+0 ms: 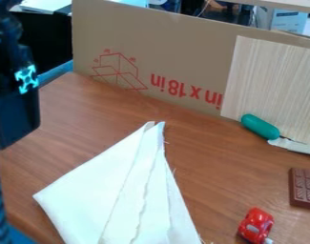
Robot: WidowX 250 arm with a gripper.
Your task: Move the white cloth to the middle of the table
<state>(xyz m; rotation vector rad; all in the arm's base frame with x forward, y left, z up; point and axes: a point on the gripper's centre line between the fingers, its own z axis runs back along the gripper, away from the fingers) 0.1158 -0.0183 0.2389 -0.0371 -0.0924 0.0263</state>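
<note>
- One cloth (118, 190), folded, on table (195, 147), left of car (256, 224) in view.
- Done: no centring evident.
- To do, likely: grasp, shift toward mid-table, release.
- Gripper (17, 114) well left of car, past cloth; wide or narrow, can't tell.

Black arm, pale-blue cross-shaped marking.

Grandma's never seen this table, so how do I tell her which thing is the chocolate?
Start at the white cloth, then look right across the table. In the picture, below the green handle and above the red toy, lies the chocolate. It's the flat, brown one marked in squares.
</note>
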